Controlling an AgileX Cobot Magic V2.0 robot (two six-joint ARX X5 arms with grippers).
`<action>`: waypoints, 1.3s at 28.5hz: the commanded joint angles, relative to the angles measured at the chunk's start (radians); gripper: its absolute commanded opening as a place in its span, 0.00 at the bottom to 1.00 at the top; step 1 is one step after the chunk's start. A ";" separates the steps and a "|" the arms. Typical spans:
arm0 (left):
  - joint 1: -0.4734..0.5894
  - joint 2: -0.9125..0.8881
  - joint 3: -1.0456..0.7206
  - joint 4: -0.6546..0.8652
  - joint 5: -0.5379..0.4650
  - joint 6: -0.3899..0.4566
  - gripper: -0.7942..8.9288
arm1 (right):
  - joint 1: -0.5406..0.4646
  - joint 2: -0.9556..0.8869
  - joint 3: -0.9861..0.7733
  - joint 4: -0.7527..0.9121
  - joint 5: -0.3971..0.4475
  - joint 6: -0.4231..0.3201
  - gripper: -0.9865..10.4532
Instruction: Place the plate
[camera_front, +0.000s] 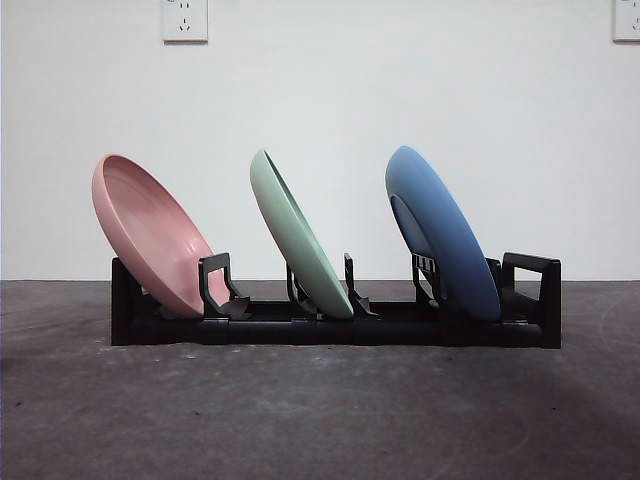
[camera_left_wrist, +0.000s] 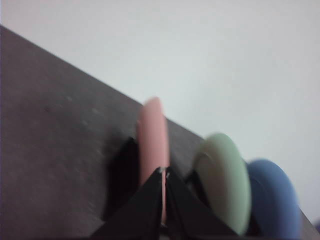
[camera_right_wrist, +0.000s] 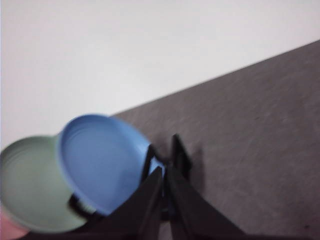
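Note:
A black dish rack stands on the dark table. Three plates lean in its slots: a pink plate at the left, a green plate in the middle and a blue plate at the right. No arm shows in the front view. In the left wrist view my left gripper is shut and empty, up away from the pink plate, with the green plate and the blue plate beyond. In the right wrist view my right gripper is shut and empty, away from the blue plate.
The white wall behind carries two power sockets, one at the upper left and one at the upper right corner. The dark grey table stretches in front of the rack.

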 joint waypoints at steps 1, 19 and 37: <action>0.000 0.080 0.132 -0.105 0.084 0.081 0.09 | 0.000 0.094 0.128 -0.091 -0.056 -0.063 0.10; -0.017 0.558 0.766 -0.727 0.150 0.425 0.09 | 0.089 0.644 0.708 -0.537 -0.255 -0.199 0.10; -0.131 0.937 1.029 -0.951 0.148 0.633 0.47 | 0.230 0.975 0.908 -0.701 -0.164 -0.355 0.38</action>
